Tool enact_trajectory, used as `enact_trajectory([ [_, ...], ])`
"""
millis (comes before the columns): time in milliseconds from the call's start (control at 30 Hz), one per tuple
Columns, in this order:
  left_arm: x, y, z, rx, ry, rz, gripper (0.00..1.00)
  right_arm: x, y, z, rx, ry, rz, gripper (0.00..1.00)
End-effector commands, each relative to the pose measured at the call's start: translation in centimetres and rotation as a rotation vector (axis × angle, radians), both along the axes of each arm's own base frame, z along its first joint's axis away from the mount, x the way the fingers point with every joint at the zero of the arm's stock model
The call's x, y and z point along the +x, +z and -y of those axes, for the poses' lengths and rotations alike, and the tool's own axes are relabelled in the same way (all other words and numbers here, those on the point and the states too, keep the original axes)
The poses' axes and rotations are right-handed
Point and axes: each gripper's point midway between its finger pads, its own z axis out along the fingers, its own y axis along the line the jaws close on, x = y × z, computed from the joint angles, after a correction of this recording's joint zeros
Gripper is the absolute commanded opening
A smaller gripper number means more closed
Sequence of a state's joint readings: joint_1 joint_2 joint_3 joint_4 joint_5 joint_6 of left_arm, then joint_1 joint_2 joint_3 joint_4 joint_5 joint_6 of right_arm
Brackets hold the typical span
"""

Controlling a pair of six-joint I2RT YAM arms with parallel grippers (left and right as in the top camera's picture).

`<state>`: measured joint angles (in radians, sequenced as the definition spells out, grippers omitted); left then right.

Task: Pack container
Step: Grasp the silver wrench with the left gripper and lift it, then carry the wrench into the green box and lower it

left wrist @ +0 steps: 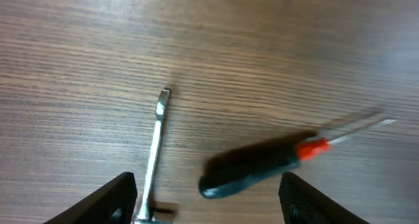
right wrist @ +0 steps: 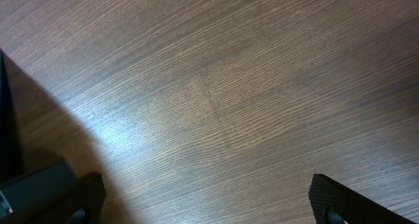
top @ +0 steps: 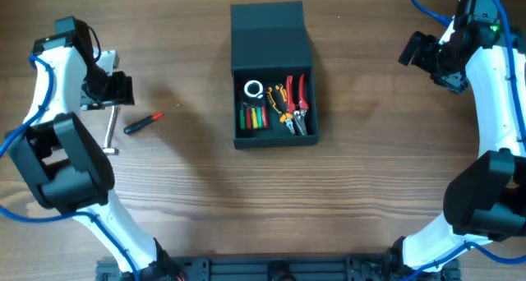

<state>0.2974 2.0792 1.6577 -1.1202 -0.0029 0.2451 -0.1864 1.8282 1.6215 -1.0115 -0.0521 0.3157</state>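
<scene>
Hovering well to the left of the container point(top: 275, 141), the left end effector point(left wrist: 208, 199) is seen spread wide with nothing held. Directly beneath it, on the counter point(top: 370, 174), a screwdriver point(top: 148, 121) is laid with its black handle away from the container and its thin shaft angled toward it. In the wrist view that long axis runs almost from one finger point(left wrist: 114, 198) to the other, so a turn of the wrist is judged necessary before closing. A silver bar tool point(left wrist: 156, 145) is found just beside the handle, on the side away from the container, near enough to be nudged. The container is placed mid-counter, its lid point(top: 268, 26) folded back, with pliers point(top: 292, 104), a white ring point(top: 253, 89) and small coloured pieces inside. Nothing is seen between the screwdriver and the container. To the right of the container, well apart, the right end effector point(right wrist: 206, 204) is held wide open and empty over bare wood, so the left arm is judged the nearer.
</scene>
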Motion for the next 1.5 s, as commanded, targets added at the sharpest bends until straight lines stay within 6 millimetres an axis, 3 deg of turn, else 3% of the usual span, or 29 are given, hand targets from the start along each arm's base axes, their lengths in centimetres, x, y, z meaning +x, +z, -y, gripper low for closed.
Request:
enact_trajectory([
  [0, -1.6, -3.8, -1.7, 0.012, -0.001, -0.115, 0.71, -0.5, -0.9, -0.3, 0.015, 0.006, -0.033, 1.0],
  [167, -1.9, -5.8, -3.2, 0.003, 0.038, -0.133, 0.68, -0.6, -1.0, -0.4, 0.016, 0.006, -0.039, 1.0],
  [367, -2.2, -6.3, -3.6, -0.012, -0.013, -0.141, 0.64, -0.5, -1.0, -0.3, 0.015, 0.006, -0.037, 1.0],
  [533, -3.0, -7.7, -2.3, -0.092, -0.088, -0.183, 0.45, -0.5, -0.9, -0.3, 0.015, 0.005, -0.034, 1.0],
  [667, -3.0, -7.9, -2.3, -0.091, -0.087, -0.182, 0.04, -0.5, -0.9, -0.3, 0.016, 0.005, -0.034, 1.0],
  [767, -2.9, -7.7, -2.3, -0.09, -0.08, -0.181, 0.04, -0.5, -0.9, -0.3, 0.016, 0.004, -0.035, 1.0],
  [900, -1.6, -5.4, -1.8, -0.069, -0.102, -0.138, 0.04, -0.5, -0.9, -0.3, 0.016, 0.004, -0.035, 1.0],
  [1067, 2.1, 3.0, 0.0, -0.003, -0.17, 0.013, 0.04, -0.5, -0.9, -0.3, 0.016, 0.004, -0.034, 1.0],
  [1167, 3.5, 8.1, 3.1, 0.03, -0.263, 0.11, 0.04, -0.4, -0.9, -0.3, 0.015, 0.004, -0.029, 1.0],
  [1233, 4.0, 11.4, 7.4, 0.051, -0.417, 0.175, 0.04, -0.2, -0.9, -0.3, 0.014, 0.004, -0.023, 1.0],
  [1267, 4.1, 12.1, 8.7, 0.056, -0.468, 0.191, 0.04, -0.2, -0.9, -0.3, 0.014, 0.004, -0.023, 1.0],
  [1333, 3.7, 13.6, 14.8, 0.064, -0.698, 0.228, 0.04, -0.2, -0.9, -0.3, 0.014, 0.004, -0.023, 1.0],
  [1433, 1.6, 13.5, 23.0, 0.054, -1.034, 0.209, 0.04, -0.2, -0.9, -0.3, 0.014, 0.004, -0.023, 1.0],
  [1467, 1.0, 13.4, 25.0, 0.05, -1.103, 0.205, 0.04, -0.2, -0.9, -0.3, 0.014, 0.004, -0.023, 1.0],
])
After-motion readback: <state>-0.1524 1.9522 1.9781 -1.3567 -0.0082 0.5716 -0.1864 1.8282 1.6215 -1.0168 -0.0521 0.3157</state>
